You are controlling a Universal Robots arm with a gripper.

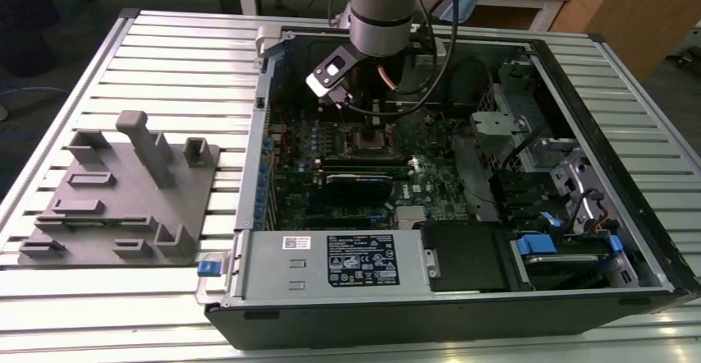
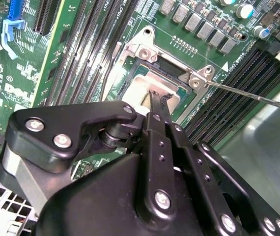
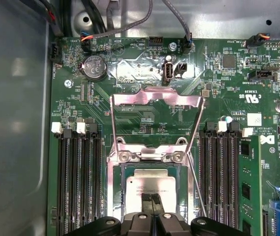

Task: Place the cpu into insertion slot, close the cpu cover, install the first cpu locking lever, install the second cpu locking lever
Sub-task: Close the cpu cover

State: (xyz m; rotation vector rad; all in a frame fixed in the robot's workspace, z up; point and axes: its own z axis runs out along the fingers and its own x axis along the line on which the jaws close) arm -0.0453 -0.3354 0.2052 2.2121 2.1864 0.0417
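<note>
The cpu (image 3: 149,185), a silver-grey square chip, lies inside the insertion slot (image 3: 114,187) on the green motherboard. In the exterior view the slot (image 1: 367,143) sits below the arm's wrist. My gripper (image 3: 151,197) is shut, its two thin black fingers together, their tips at the cpu's top face (image 2: 147,83); whether they touch it I cannot tell. The cpu cover (image 3: 154,96), a thin silver frame, stands swung open beyond the socket's hinge. A thin wire locking lever (image 2: 253,96) sticks out unlatched from the socket corner, and a second one runs along the socket's side (image 3: 195,182).
Black memory slots (image 3: 78,182) flank the socket on both sides. The open case holds a black graphics card (image 1: 356,184), a power supply (image 1: 328,260) and cables (image 1: 460,75) by the arm. A grey fixture (image 1: 121,190) rests on the slatted table at the exterior view's left.
</note>
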